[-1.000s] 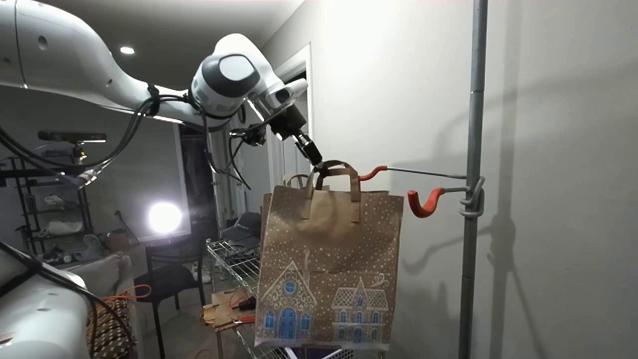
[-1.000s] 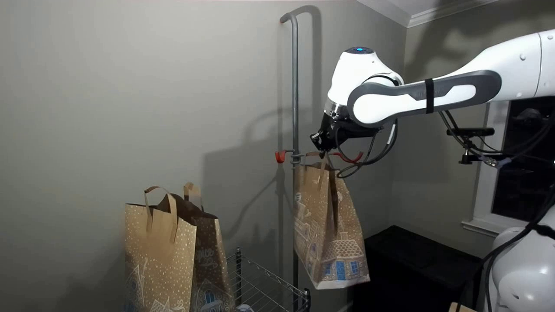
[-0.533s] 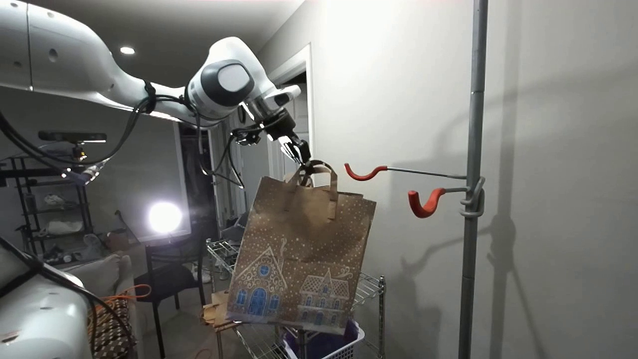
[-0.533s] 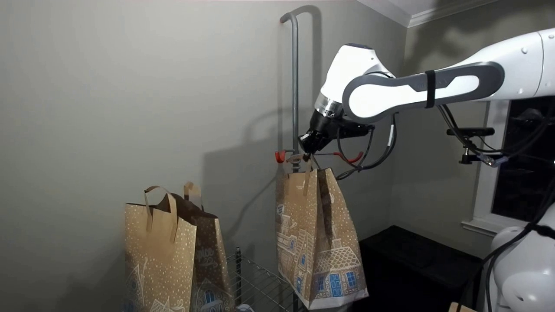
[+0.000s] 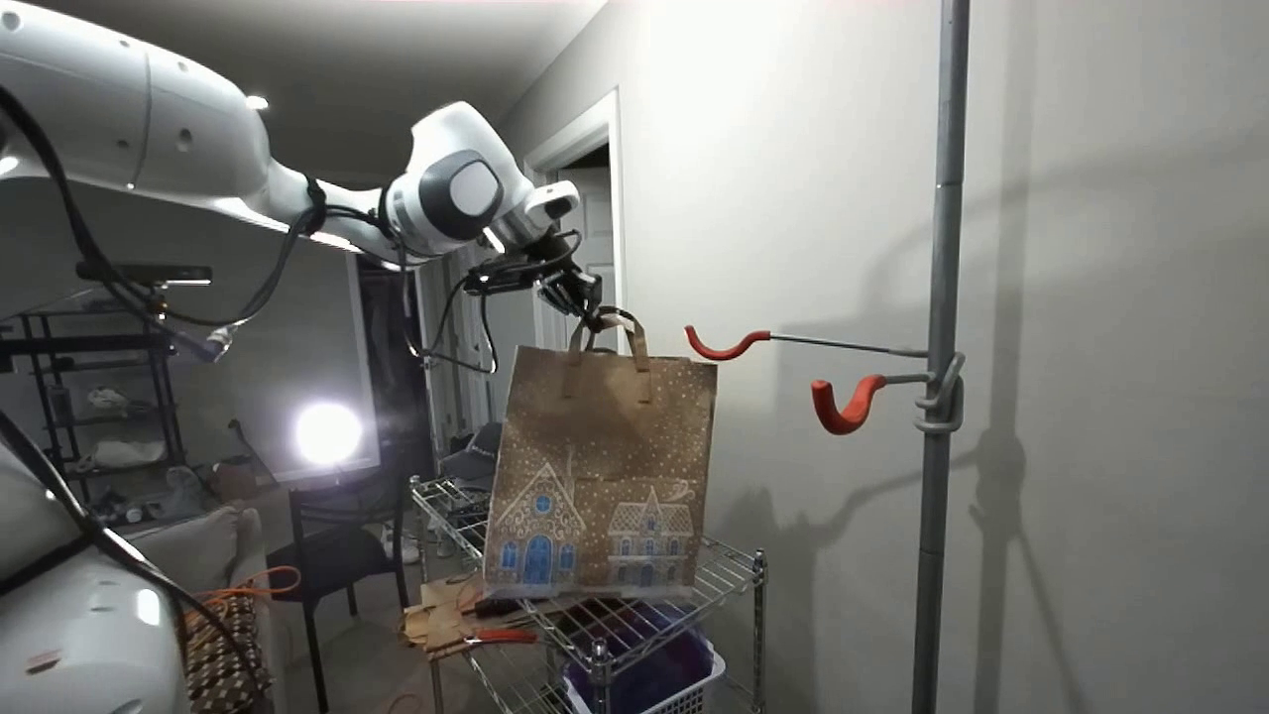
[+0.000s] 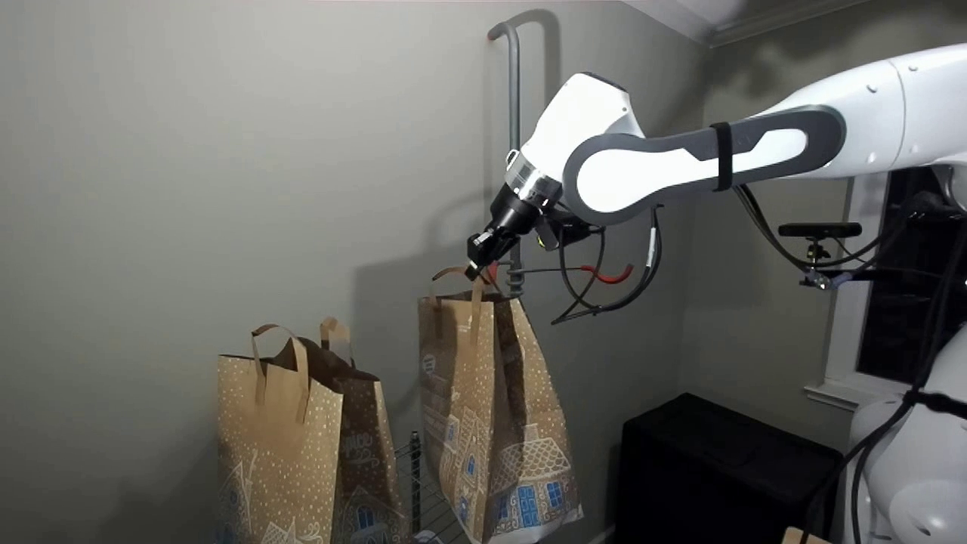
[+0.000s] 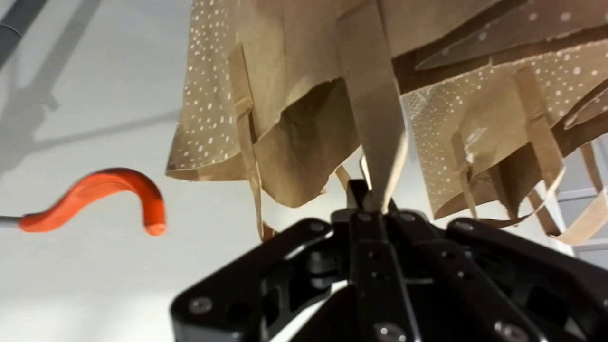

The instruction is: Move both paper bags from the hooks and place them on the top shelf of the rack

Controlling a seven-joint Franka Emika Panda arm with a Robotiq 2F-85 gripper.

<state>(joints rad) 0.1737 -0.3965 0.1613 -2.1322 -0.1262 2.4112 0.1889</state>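
One paper bag (image 5: 603, 436) hangs from the gripper (image 7: 376, 202), which is clamped on its handle (image 7: 373, 95). In an exterior view it is over or in front of the top shelf (image 5: 722, 589), I cannot tell which, apart from two red hooks (image 5: 848, 405) at right. In an exterior view another bag (image 6: 283, 438) is upright at left, its base out of frame.

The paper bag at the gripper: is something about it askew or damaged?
Slightly askew: in an exterior view, the held paper bag leans rather than hanging straight. The gripper pinches its handle toward one side, not mid-loop, which may cause the tilt. I see no tear.
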